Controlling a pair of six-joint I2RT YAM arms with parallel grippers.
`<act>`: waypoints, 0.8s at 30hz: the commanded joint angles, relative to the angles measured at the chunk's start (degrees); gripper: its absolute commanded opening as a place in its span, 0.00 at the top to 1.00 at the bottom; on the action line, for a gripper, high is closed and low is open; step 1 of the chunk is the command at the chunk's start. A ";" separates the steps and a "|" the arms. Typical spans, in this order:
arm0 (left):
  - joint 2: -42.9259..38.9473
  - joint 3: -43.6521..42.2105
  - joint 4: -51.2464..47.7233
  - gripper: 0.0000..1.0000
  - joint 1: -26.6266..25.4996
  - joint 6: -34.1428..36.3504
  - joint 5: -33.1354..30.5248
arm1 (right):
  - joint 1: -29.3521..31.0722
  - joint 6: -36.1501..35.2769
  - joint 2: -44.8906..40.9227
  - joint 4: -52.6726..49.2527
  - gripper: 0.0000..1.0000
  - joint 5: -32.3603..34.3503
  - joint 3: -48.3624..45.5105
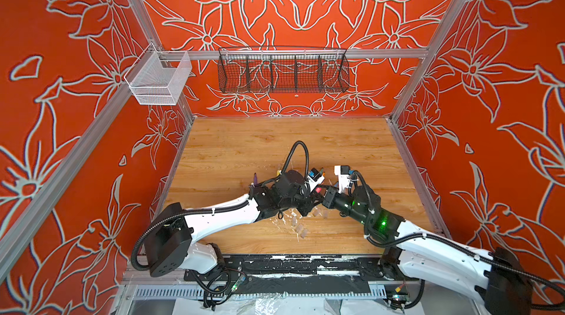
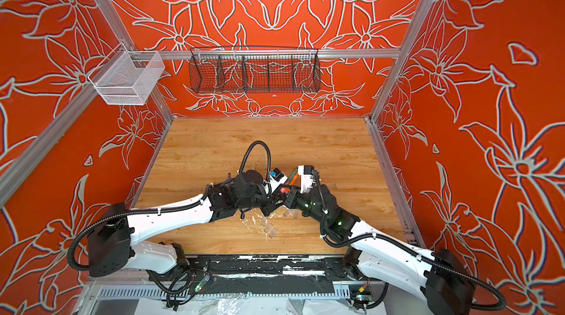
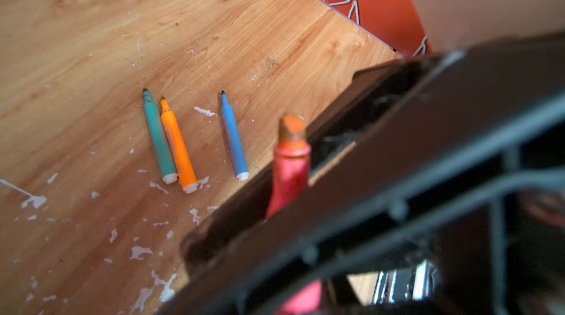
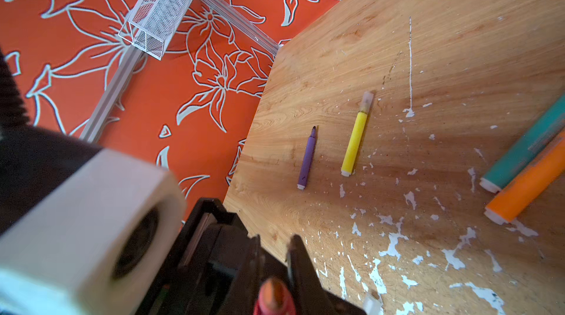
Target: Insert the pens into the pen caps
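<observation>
pens [image 1: 254, 179]: six, one held and five lying on the worktop [image 1: 244, 145]
pink pen [image 1: 318, 190]: one, raised near the worktop's middle, between the two grippers
right gripper [image 1: 323, 195]: narrow, clamped on the pink pen
left gripper [image 1: 312, 198]: at the pink pen too; whether it grips, I cannot tell
green pen [image 3: 159, 136], orange pen [image 3: 179, 148]: touching side by side, at 12 o'clock from the pink pen
blue pen [image 3: 234, 139]: near that pair, apart
purple pen [image 4: 306, 159], yellow pen [image 4: 354, 142]: toward 9 o'clock, near each other
caps [image 2: 269, 228]: six, one fitted and five loose
fitted cap [image 4: 367, 101]: on the yellow pen's tip
loose caps [image 1: 299, 228]: two at 6 o'clock, three at 7 o'clock
baskets: two, white mesh basket [image 1: 159, 82] at 10 o'clock, black wire basket [image 1: 282, 73] at 12 o'clock
</observation>
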 commanded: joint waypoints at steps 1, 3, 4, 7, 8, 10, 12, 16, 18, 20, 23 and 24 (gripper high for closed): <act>-0.74 0.23 1.92 0.85 -0.23 0.41 -0.62 | 0.72 1.08 -1.03 2.10 1.00 1.94 -1.43; -0.87 0.15 1.95 0.93 -0.18 0.41 -0.51 | 0.76 1.20 -2.11 1.79 1.00 2.57 -1.97; -0.95 0.22 1.95 0.98 -0.18 0.34 -0.60 | 0.77 1.16 -2.61 1.46 0.99 2.86 -2.21; -1.29 0.08 1.87 1.00 -0.18 -0.06 -1.70 | 0.79 0.90 -3.54 0.81 0.78 3.88 -2.59; -1.55 0.01 1.86 1.00 -0.18 -0.38 -2.83 | 0.78 0.55 -3.80 0.32 0.67 4.48 -2.59; -2.31 -0.53 1.86 1.00 -0.18 -1.14 -7.07 | 0.77 -0.40 -4.70 -1.64 0.50 6.16 -2.29; -3.22 -1.47 2.12 1.00 -0.09 -2.39 -14.52 | 0.72 -1.65 -5.98 -4.34 0.41 7.86 -1.83; -5.77 -4.01 2.66 1.00 2.32 -5.38 -25.04 | 0.71 -4.33 -9.44 -12.05 0.38 11.04 -0.37; -7.77 -6.48 4.79 1.00 3.64 -5.82 -25.05 | 0.73 -5.59 -10.77 -17.32 0.38 12.48 0.75; -9.75 -9.25 8.17 1.00 3.96 -5.15 -24.93 | 0.72 -6.26 -11.66 -22.35 0.39 13.14 1.74; -11.40 -12.47 12.37 1.00 3.99 -3.83 -25.52 | 0.76 -7.39 -12.11 -28.15 0.41 13.13 2.54; -11.84 -13.25 13.34 1.00 4.03 -3.47 -25.63 | 0.71 -7.93 -11.84 -30.57 0.41 13.63 2.90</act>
